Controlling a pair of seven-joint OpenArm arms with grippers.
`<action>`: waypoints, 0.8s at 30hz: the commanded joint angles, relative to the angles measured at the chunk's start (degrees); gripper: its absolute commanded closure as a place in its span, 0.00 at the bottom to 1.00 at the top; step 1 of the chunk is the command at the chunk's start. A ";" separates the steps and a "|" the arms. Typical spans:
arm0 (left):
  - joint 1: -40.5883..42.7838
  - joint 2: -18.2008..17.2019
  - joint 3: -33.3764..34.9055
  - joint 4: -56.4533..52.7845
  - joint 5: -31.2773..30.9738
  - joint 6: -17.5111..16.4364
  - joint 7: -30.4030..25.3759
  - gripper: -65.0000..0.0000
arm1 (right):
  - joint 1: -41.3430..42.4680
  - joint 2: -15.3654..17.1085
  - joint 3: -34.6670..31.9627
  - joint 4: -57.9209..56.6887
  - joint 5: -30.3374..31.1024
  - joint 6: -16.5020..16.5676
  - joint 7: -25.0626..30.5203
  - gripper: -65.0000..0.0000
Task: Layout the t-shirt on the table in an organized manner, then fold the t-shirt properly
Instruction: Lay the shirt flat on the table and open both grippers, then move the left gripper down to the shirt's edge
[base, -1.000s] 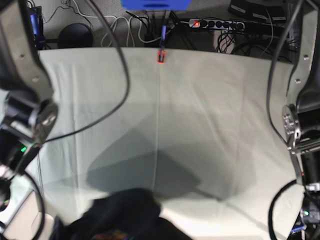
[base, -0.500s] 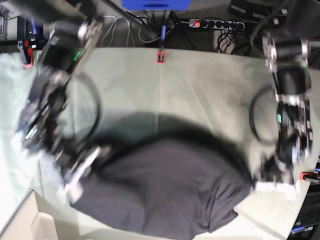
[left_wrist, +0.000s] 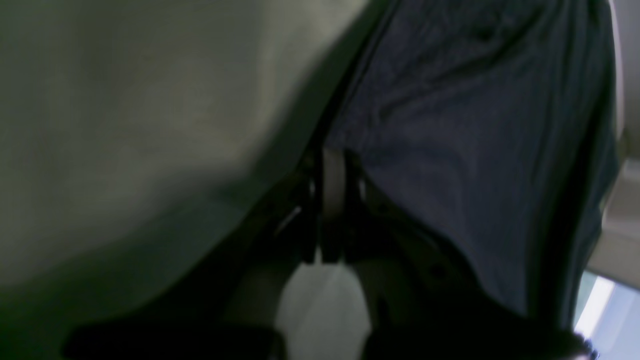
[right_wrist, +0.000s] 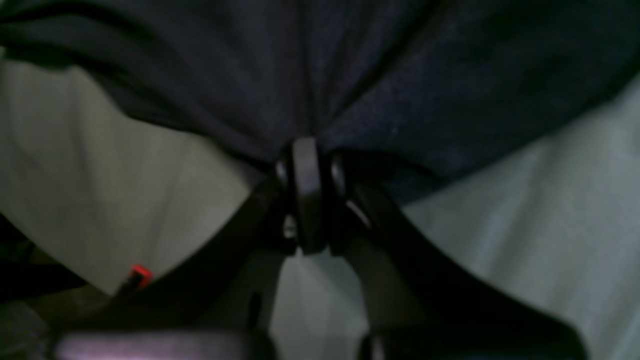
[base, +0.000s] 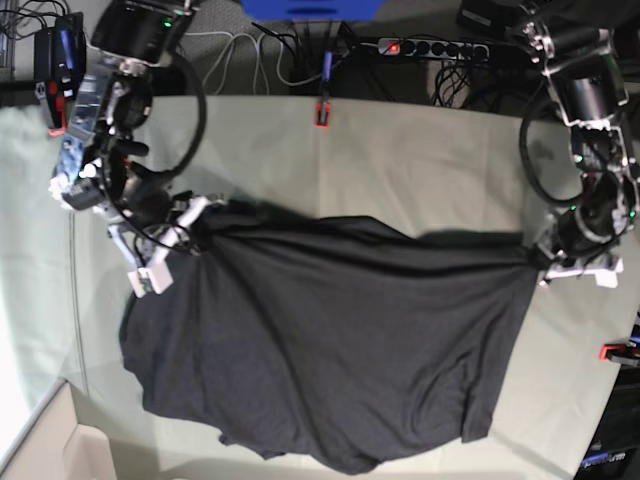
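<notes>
The black t-shirt (base: 330, 340) lies spread over the pale green table (base: 400, 160), pulled taut along its far edge between both grippers. No rainbow graphic shows. My right gripper (base: 195, 225) is shut on the shirt's far right corner; in the right wrist view its fingers (right_wrist: 306, 150) pinch a bunched fold of the shirt (right_wrist: 400, 75). My left gripper (base: 540, 262) is shut on the far left corner; in the left wrist view the fingers (left_wrist: 332, 165) clamp the shirt's edge (left_wrist: 475, 125). The near hem hangs in uneven folds by the front edge.
A red clamp (base: 321, 112) sits at the table's far edge, another (base: 618, 352) at the right edge, and one shows in the right wrist view (right_wrist: 140, 274). A power strip (base: 430, 47) and cables lie behind the table. A pale box (base: 60, 450) stands at front left.
The shirt was bunched at the front edge a second ago. Both arms have swung down and drawn it outward; it is now stretched wider and further back on the table.
</notes>
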 joint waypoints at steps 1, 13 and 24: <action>-1.25 -0.98 -0.93 0.83 -0.65 -0.41 -0.54 0.99 | 1.00 -0.01 -0.23 1.23 1.21 0.36 1.22 0.94; 1.57 -0.89 -5.06 1.36 -0.74 -0.41 -0.01 0.51 | -0.67 0.52 0.13 1.40 1.21 0.36 1.13 0.50; 9.21 1.84 -17.63 8.66 -2.06 -0.41 4.03 0.51 | -5.68 0.52 0.13 1.40 1.21 0.36 1.57 0.50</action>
